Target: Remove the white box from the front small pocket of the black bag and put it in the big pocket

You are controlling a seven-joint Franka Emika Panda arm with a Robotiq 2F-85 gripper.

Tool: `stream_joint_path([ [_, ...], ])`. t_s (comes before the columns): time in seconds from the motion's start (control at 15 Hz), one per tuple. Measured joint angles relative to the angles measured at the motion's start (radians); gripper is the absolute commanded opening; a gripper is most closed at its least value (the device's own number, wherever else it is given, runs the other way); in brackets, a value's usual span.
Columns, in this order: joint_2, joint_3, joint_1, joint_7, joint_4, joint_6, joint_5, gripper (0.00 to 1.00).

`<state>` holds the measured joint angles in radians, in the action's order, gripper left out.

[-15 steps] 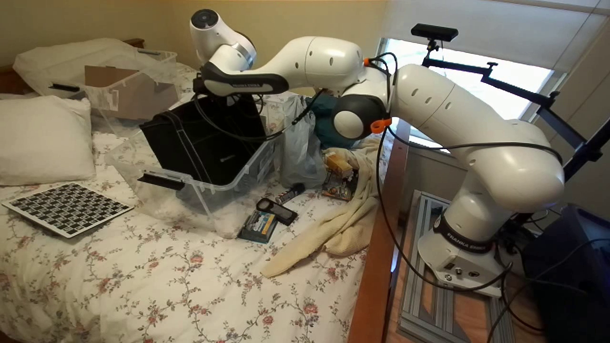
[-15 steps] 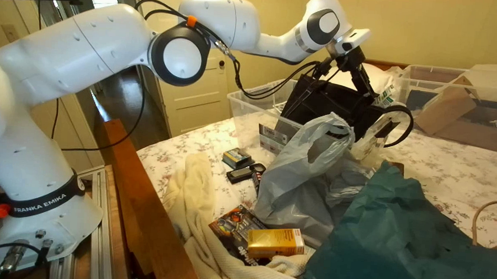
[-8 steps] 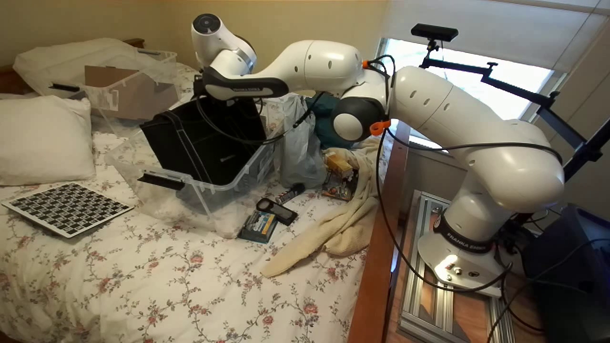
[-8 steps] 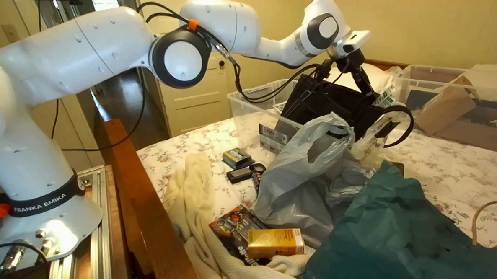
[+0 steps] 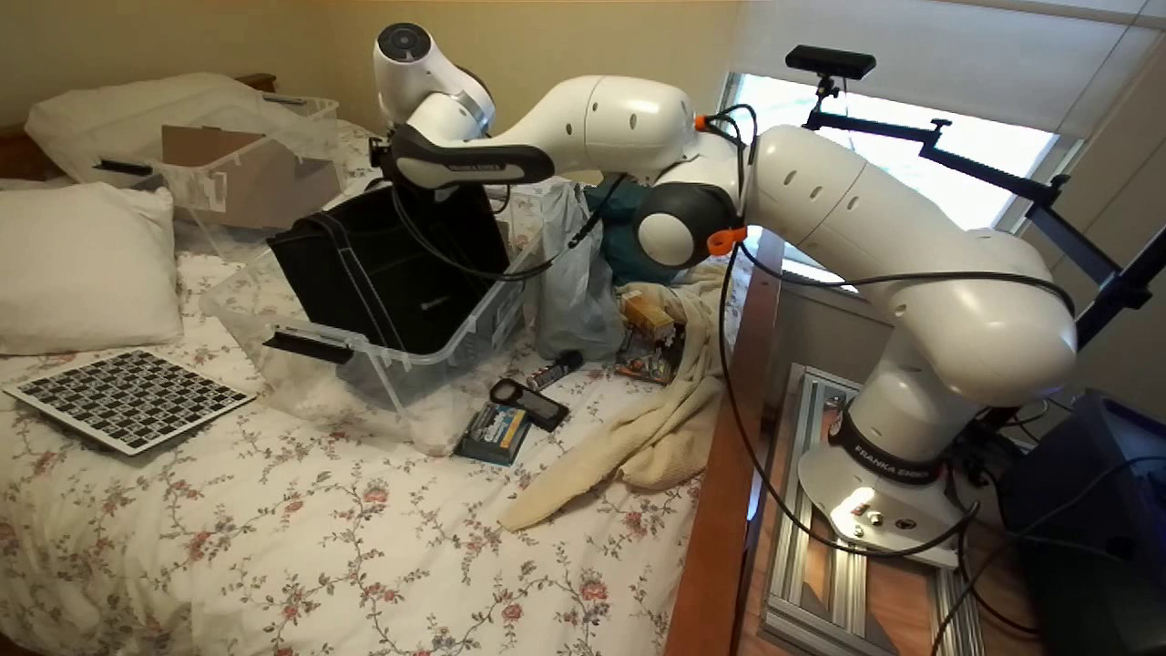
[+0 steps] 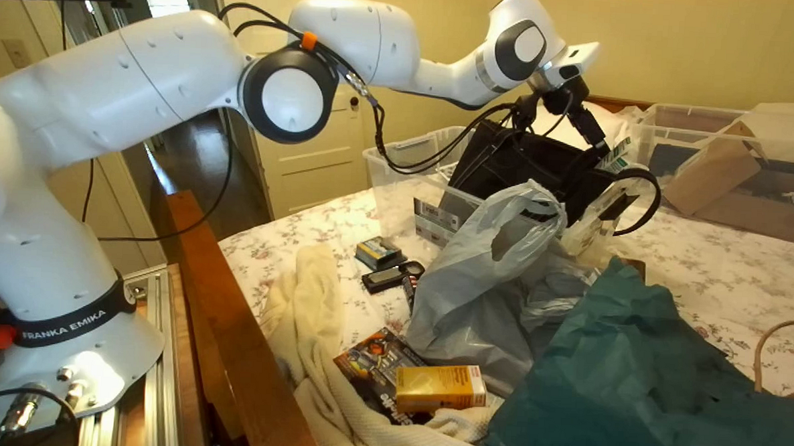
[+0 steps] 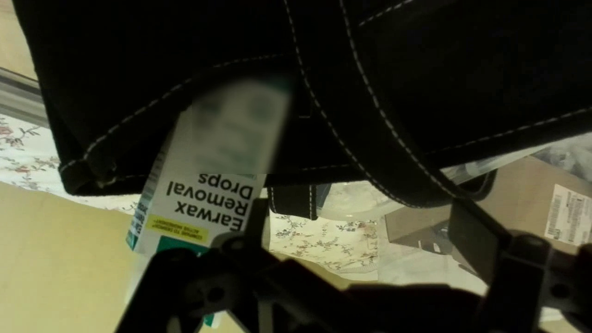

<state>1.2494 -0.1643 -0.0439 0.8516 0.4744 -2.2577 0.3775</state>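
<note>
The black bag [image 5: 401, 273] sits tilted in a clear plastic bin; it also shows in an exterior view [image 6: 507, 164]. The white box [image 7: 199, 208], with green and yellow print reading earwax removal drops, sticks out of a stitched pocket of the bag in the wrist view. Part of it looks blurred. In an exterior view its white and green end [image 6: 618, 154] shows beside the fingers. My gripper [image 7: 365, 226] is open, its fingers wide apart. The box lies outside them, partly behind the left finger in the wrist view. A bag strap [image 7: 384, 134] crosses near the right finger.
The clear bin's rim [image 5: 446, 351] surrounds the bag. A grey plastic bag [image 6: 481, 300] and a teal bag [image 6: 631, 394] stand beside it. Another clear bin holds cardboard [image 5: 246, 182]. A pillow [image 5: 86, 269] and checkered board [image 5: 127, 401] lie on the bed.
The arm first lowers slightly, then my gripper shifts a little to the right in both exterior views. The bag and box stay where they were.
</note>
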Motion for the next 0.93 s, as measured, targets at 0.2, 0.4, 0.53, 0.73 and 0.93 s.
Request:
stream_joint_path([
  [0.2, 0.001, 0.028, -0.011, -0.091, 0.001, -0.009, -0.003, 1.0],
  [0.4, 0.002, 0.055, -0.018, -0.167, 0.008, -0.008, -0.003, 1.0],
  [0.53, 0.002, 0.072, -0.02, -0.207, 0.016, -0.008, -0.004, 1.0],
  [0.73, 0.004, 0.092, -0.022, -0.249, 0.02, -0.008, -0.004, 1.0],
  [0.93, 0.011, 0.1, -0.022, -0.27, 0.02, -0.008, -0.004, 0.74],
])
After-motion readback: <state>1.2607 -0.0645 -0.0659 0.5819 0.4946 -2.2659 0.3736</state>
